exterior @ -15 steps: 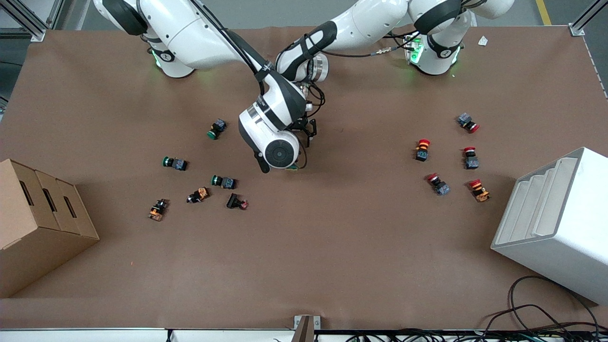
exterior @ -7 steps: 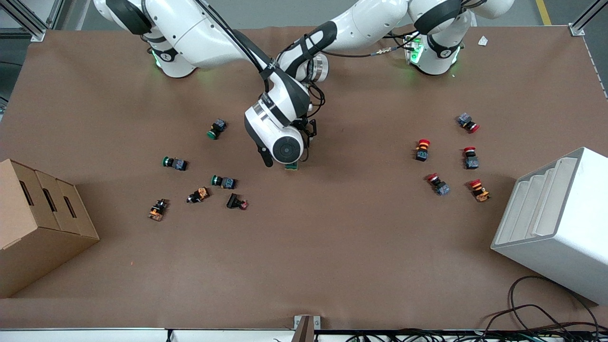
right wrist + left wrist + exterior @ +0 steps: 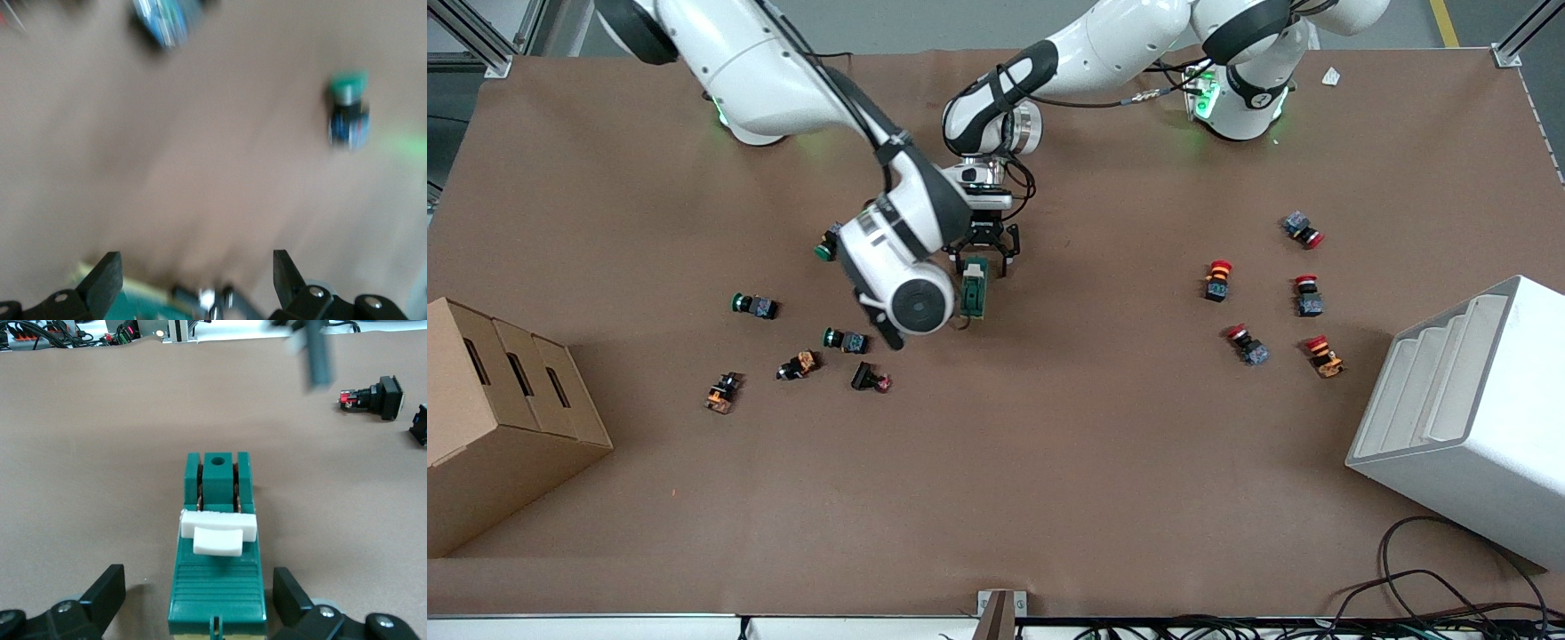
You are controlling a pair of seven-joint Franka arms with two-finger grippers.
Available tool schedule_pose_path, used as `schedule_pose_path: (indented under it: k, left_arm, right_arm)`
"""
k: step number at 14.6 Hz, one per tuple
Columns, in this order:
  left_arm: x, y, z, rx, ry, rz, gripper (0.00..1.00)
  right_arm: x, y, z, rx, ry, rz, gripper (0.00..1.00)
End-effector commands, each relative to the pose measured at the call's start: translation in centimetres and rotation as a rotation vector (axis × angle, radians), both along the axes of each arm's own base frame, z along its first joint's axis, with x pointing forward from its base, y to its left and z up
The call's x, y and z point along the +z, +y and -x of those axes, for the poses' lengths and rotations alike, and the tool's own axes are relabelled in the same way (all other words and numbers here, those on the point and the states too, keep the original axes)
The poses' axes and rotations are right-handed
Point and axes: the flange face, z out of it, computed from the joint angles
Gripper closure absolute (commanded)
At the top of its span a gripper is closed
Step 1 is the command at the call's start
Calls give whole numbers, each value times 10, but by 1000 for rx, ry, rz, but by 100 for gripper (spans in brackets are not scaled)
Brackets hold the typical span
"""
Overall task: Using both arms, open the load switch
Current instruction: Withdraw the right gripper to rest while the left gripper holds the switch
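Two arms to coordinate on a brown table [image 3: 1049, 462], with a white bin [image 3: 1467, 418] at the left arm's end and a cardboard box [image 3: 498, 409] at the right arm's end. Reaching in from its base, the right arm [image 3: 783, 71]; crossing toward it, the left arm [image 3: 1103, 49]; both wrists close together over the table's middle.

Lying flat on the table between the green-capped buttons [image 3: 754, 306] and the red-capped buttons [image 3: 1217, 278]: the switch [image 3: 975, 289], dark green, long axis running toward the front camera.

Left gripper [image 3: 198, 587] low over the switch end farther from that camera, spread wide, one finger on each flank, neither touching. Right gripper [image 3: 193, 267] also spread wide and holding nothing, over bare table just beside the switch, toward the green-capped buttons.

Probably the bracing step, before any sliding. To do it well:
- Close the left gripper squarely on the ribbed body, low down, clear of the white tab [image 3: 219, 532].
- Hold firmly enough to stop skidding or tipping.
- Bring the right gripper back over the tab only once the body is pinned.
- Push along the switch's length, not across it.
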Motion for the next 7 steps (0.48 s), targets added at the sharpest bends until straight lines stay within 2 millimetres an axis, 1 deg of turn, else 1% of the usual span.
schedule_pose_path:
  k: [1,3,4,5,6,7]
  left_arm:
    - [-4,-2,-6,2,-9,6,1]
    - [-2,-2,-7,3,-13,5,1]
    - [-2,-2,-7,2,-12,5,1]
    - [-2,-2,-7,1,-12,4,1]
    - [-2,-2,-8,2,-14,5,1]
    - [-2,-2,-8,3,-13,2,1]
  right_arm:
    - [47,-72,-44,149,-91,-37,0]
    - [73,-123,-75,241,-152,-121,0]
    - [80,-154,-89,287,-172,-157,0]
    - [85,-180,-99,336,-181,-183,0]
    - [99,-211,-108,401,-203,-212,0]
    - [108,-239,-115,466,-211,-239,0]
